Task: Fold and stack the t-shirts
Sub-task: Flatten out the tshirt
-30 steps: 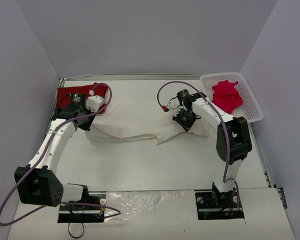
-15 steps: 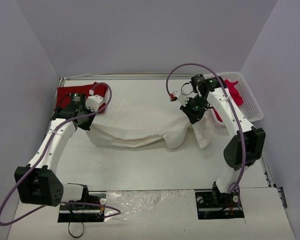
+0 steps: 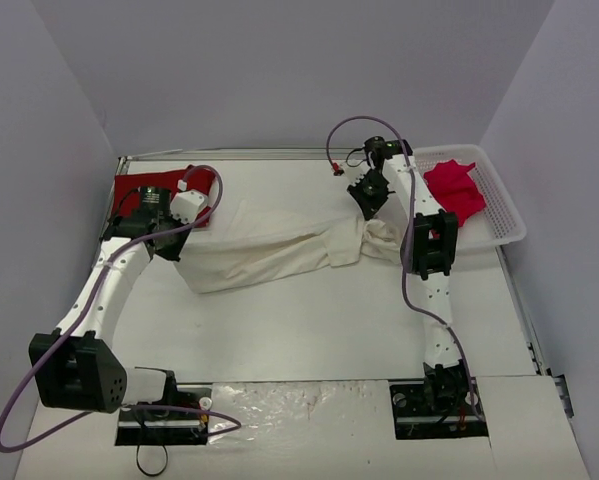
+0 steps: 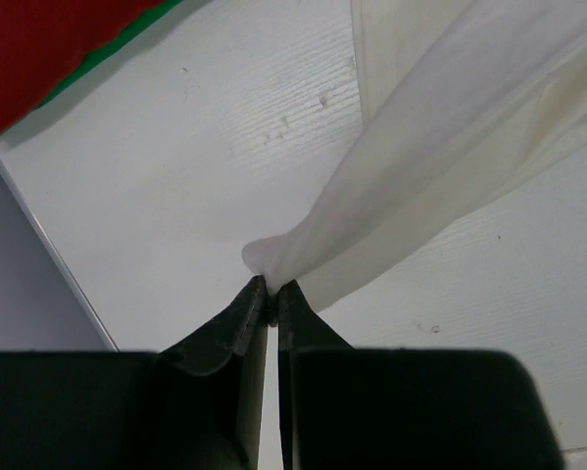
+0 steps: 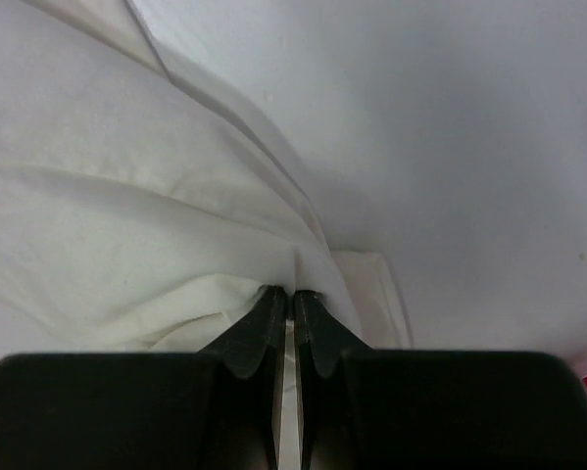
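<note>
The cream-white t-shirt (image 3: 279,240) hangs stretched across the middle of the table between both arms. My left gripper (image 3: 169,245) is shut on its left edge; the cloth (image 4: 420,186) runs up and right from the pinch (image 4: 271,289). My right gripper (image 3: 371,195) is shut on its right part, low over the table at the back right; bunched cloth (image 5: 126,225) fills that view around the pinch (image 5: 291,294). A red t-shirt (image 3: 139,190) lies flat at the back left, also seen in the left wrist view (image 4: 48,49). A pinkish-red t-shirt (image 3: 454,192) lies in the basket.
The white lattice basket (image 3: 504,205) stands at the back right, beside my right arm. Grey walls close the table on three sides. The arm bases stand on plates at the near edge.
My right gripper has moved toward the back with the cream-white t-shirt, pulling its right end back. My left gripper has stayed put.
</note>
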`<state>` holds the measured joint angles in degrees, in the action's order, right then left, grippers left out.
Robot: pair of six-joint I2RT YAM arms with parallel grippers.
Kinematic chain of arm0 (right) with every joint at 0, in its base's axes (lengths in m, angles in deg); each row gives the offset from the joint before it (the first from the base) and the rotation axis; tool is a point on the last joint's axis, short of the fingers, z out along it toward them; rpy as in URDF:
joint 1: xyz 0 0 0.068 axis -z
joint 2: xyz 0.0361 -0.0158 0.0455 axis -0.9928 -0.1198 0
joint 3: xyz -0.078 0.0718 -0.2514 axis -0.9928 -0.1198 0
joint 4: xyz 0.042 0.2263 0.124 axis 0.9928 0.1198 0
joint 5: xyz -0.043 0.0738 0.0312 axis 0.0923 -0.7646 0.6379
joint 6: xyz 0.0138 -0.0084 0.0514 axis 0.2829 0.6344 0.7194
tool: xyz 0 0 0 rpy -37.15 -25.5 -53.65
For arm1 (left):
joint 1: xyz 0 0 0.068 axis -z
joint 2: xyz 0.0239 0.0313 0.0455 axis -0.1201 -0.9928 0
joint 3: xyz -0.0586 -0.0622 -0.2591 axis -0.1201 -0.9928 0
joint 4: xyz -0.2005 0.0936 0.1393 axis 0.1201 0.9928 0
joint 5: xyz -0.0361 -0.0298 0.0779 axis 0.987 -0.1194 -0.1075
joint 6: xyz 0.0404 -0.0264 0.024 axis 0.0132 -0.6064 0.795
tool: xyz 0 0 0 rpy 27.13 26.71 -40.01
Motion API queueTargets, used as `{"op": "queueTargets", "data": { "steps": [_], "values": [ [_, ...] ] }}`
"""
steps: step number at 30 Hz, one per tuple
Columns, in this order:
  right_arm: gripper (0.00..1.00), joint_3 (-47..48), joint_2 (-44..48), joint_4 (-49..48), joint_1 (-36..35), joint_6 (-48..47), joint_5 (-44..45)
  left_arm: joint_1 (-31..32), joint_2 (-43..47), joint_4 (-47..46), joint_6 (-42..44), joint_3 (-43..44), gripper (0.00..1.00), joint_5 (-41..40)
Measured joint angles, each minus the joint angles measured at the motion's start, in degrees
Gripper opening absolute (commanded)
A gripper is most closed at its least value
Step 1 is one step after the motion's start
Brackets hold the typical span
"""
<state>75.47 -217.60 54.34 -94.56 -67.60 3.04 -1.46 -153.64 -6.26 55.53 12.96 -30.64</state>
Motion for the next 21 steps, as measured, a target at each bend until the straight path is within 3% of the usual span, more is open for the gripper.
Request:
{"op": "queueTargets", "data": {
  "steps": [4, 5, 10, 13, 18, 19, 21],
  "values": [
    [0.06, -0.85, 0.24, -4.35, -1.99, 1.77, 3.28, -0.04, -0.11, -0.02, 0.0, 0.0, 0.02, -0.07],
    [0.15, -1.55, 0.39, -5.99, -2.51, 2.19, 4.39, -0.07, -0.2, -0.02, 0.0, 0.0, 0.02, -0.07],
    [0.32, -9.7, 2.69, -15.76, -3.58, 5.07, 9.62, -0.15, -1.95, 0.0, 0.02, 0.0, 0.02, -0.02],
    [0.35, -15.02, 6.51, -19.87, -3.54, 6.47, 10.86, -0.22, -3.41, 0.0, 0.0, 0.0, 0.02, -0.02],
    [0.38, -24.87, 19.3, -25.24, -3.69, 7.8, 11.52, -0.22, -3.87, -0.02, 0.02, 0.0, 0.02, 0.0],
    [0.48, -27.32, 22.45, -26.51, -3.78, 7.93, 11.8, -0.22, -3.89, 0.0, 0.02, 0.0, 0.02, 0.04],
    [0.53, -32.3, 29.55, -29.22, -4.07, 8.37, 12.55, -0.22, -3.91, 0.02, 0.02, 0.02, 0.02, 0.35]
  ]
}}
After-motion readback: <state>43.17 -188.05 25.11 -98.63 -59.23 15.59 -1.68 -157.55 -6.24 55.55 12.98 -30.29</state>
